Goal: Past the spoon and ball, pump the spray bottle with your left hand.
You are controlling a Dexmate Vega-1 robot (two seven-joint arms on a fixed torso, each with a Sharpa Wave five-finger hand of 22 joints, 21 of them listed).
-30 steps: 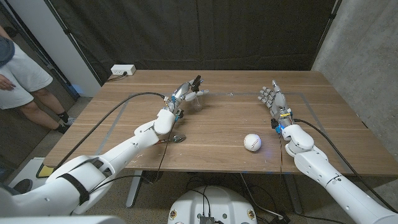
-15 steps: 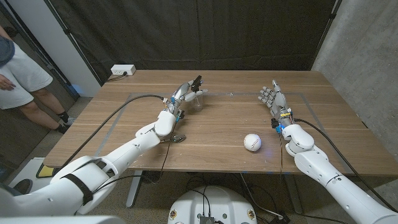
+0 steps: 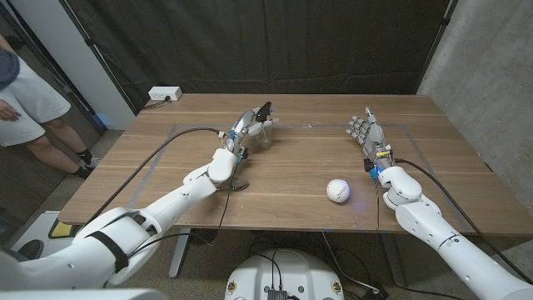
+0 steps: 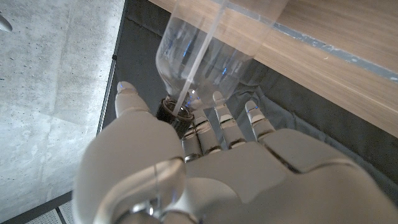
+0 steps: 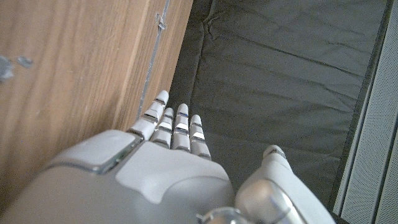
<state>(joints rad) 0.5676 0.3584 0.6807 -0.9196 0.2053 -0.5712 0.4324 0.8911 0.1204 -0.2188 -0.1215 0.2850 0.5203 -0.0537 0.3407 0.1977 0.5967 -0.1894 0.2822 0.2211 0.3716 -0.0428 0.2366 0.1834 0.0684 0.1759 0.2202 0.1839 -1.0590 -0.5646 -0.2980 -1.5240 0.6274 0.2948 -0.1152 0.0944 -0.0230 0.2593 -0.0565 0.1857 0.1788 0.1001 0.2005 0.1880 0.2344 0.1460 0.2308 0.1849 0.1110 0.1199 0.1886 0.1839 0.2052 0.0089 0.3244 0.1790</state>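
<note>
A clear spray bottle (image 3: 265, 132) with a black sprayer head stands at the table's far middle-left. My left hand (image 3: 244, 126) reaches it from the near side, fingers around its top. In the left wrist view the fingers (image 4: 225, 122) curl around the black collar (image 4: 170, 116) under the bottle (image 4: 205, 56), whose dip tube shows inside. A metal spoon (image 3: 238, 184) lies beside my left forearm, nearer me. A white ball (image 3: 337, 191) sits front right of centre. My right hand (image 3: 365, 130) stands apart at the right, fingers straight and spread, holding nothing; it also shows over the wood (image 5: 163, 163).
A white power strip (image 3: 164, 95) lies at the table's back left corner. A person (image 3: 25, 100) stands past the table's left side. A black cable (image 3: 171, 137) runs along my left arm. Grey tape lines (image 3: 400, 127) mark a rectangle on the table (image 3: 291, 167).
</note>
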